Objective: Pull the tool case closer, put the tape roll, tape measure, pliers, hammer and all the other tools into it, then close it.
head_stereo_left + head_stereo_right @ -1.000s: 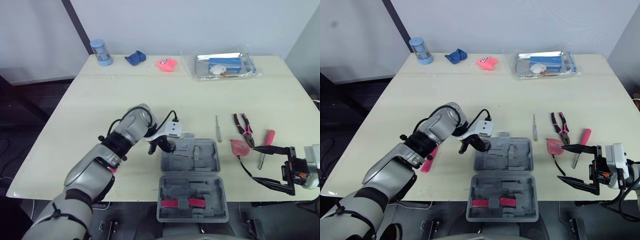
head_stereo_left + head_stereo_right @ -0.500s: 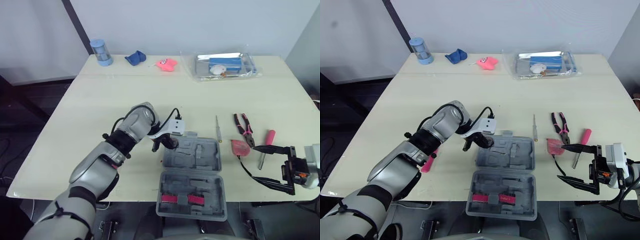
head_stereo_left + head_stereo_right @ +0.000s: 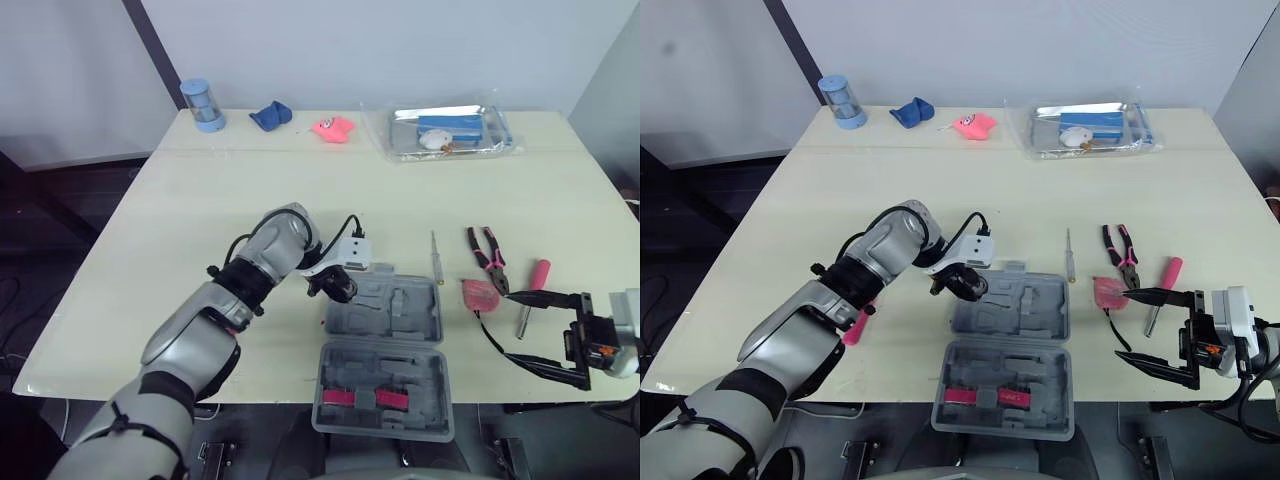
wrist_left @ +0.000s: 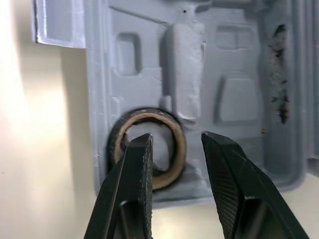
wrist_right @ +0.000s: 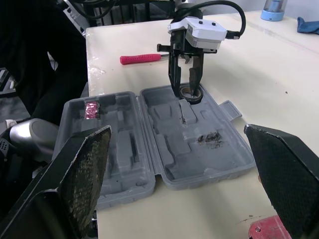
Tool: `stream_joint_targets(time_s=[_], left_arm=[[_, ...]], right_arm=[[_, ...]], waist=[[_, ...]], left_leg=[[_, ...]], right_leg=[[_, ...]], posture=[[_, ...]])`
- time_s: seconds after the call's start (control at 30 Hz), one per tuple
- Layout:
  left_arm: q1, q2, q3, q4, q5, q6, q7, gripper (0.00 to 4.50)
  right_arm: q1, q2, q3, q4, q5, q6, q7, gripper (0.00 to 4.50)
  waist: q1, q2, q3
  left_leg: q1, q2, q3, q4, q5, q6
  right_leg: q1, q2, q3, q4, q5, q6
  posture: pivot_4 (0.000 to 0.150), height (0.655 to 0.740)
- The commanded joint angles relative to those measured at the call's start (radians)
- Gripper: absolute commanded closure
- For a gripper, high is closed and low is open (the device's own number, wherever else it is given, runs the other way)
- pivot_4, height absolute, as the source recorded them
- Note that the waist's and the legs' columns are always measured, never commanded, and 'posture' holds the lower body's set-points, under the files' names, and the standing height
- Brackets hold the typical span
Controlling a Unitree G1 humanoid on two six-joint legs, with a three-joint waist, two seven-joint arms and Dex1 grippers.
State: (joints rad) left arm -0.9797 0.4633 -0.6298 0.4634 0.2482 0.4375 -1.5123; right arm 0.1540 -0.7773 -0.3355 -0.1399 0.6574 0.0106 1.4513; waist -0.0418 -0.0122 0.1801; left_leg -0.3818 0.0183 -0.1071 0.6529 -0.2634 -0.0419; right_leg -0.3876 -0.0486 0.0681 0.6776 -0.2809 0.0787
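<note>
Near right, the right hand (image 3: pixel 512 328) hung wide open. In the tool case's (image 3: pixel 384 372) far-left pocket sat the tape roll (image 4: pixel 147 113), the left hand (image 4: pixel 175 135) parted astride its wall; a crooked lift could snag it out.

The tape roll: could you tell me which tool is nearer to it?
Left. The left tool stands directly over the tape roll; the right tool is off past the tool case's right side.

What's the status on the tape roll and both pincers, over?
Left pincer open over tape roll, roll seated in tool case corner pocket. Right pincer open, clear of the case. Pliers and tape measure on table, outside it.
</note>
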Motion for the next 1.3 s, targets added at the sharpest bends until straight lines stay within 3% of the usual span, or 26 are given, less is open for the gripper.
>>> stream_joint_targets(time_s=[0.03,0.23,0.37,0.5,0.67,1.03,1.3], left_arm=[[-0.024,0.018,0.050,-0.099,-0.047,0.046,-0.045,2.86],[0.006,0.032,0.194,-0.166,-0.203,0.104,-0.039,2.86],[0.094,0.038,0.306,-0.118,-0.311,-0.009,-0.018,2.86],[0.188,0.026,0.384,-0.006,-0.375,-0.122,0.000,2.86],[0.188,-0.035,0.451,0.202,-0.421,-0.291,0.007,2.86],[0.075,-0.108,0.456,0.593,-0.329,-0.705,0.034,2.86],[0.053,-0.125,0.455,0.711,-0.267,-0.821,0.094,2.86]], right_arm=[[0.005,-0.005,-0.036,-0.015,0.009,-0.015,-0.004,0.00],[0.009,0.005,-0.030,-0.015,0.005,-0.023,-0.012,0.00],[0.015,0.014,-0.028,-0.016,0.003,-0.034,-0.025,0.00],[0.020,0.028,-0.028,-0.020,-0.003,-0.045,-0.041,0.00],[0.019,0.040,-0.021,-0.024,-0.010,-0.056,-0.058,0.00],[0.043,0.062,-0.027,-0.045,-0.024,-0.085,-0.095,0.00],[0.057,0.069,-0.028,-0.053,-0.028,-0.098,-0.114,0.00]], waist=[[0.000,0.000,0.000],[-0.001,0.000,0.000],[-0.003,0.000,0.000],[-0.001,0.001,0.000],[0.007,0.000,0.000],[-0.001,0.000,0.000],[-0.001,0.000,0.000]], left_leg=[[0.000,0.000,0.000,0.000,0.000,0.000],[0.000,0.000,0.000,0.000,0.000,0.000],[0.001,0.000,0.000,0.000,0.000,0.000],[0.001,0.000,0.000,0.000,0.000,0.000],[0.000,0.000,-0.001,0.001,0.000,0.000],[0.000,-0.001,-0.001,0.001,0.000,0.000],[0.000,-0.001,-0.001,0.001,0.000,0.000]], right_leg=[[0.000,0.000,0.000,0.000,0.000,0.000],[0.000,0.000,0.000,0.000,0.000,0.000],[0.000,0.000,0.000,0.000,0.000,0.000],[0.000,0.000,0.000,0.000,0.000,0.000],[0.000,-0.001,-0.001,0.000,0.000,0.000],[0.000,0.000,-0.001,0.000,0.000,0.000],[0.000,0.000,-0.001,0.000,0.000,0.000]], posture=[[0.150,0.7400],[0.150,0.7400],[0.150,0.7400],[0.150,0.7400],[0.150,0.7400],[0.150,0.7400],[0.150,0.7400]])
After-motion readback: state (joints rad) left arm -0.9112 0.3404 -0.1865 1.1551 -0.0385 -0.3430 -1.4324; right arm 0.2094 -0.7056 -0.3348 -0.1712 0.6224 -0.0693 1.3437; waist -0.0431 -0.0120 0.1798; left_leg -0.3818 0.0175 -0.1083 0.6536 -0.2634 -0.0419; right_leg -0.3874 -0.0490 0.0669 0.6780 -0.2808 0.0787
